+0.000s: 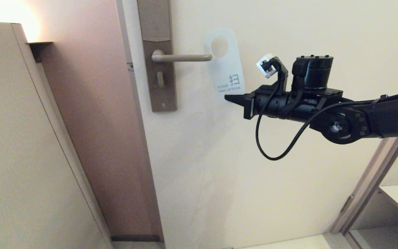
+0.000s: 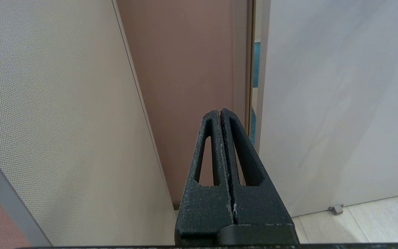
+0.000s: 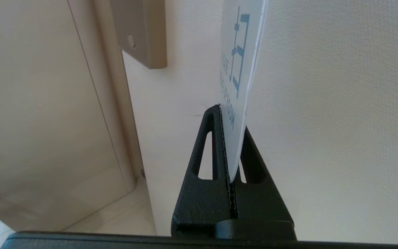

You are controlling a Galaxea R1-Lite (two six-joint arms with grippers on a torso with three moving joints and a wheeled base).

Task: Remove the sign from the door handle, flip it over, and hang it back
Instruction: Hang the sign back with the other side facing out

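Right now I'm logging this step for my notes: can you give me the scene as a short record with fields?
sign: white side showing, teal "MAKE UP ROOM" print, off the lever, its hole just past the tip
door handle: horizontal lever on a brown backplate, bare
right gripper: shut on the sign's lower edge
left gripper: shut, empty, away from the handle
task stage: sign turned over, not yet hung back

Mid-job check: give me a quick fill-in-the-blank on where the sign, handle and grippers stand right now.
1. The sign is pinched at its bottom edge by the ____ gripper.
2. The side facing the head camera is ____ with teal lettering.
3. The sign's oval hole is ____ the door handle.
4. The left gripper is shut and holds ____.

Missing words: right; white; off; nothing
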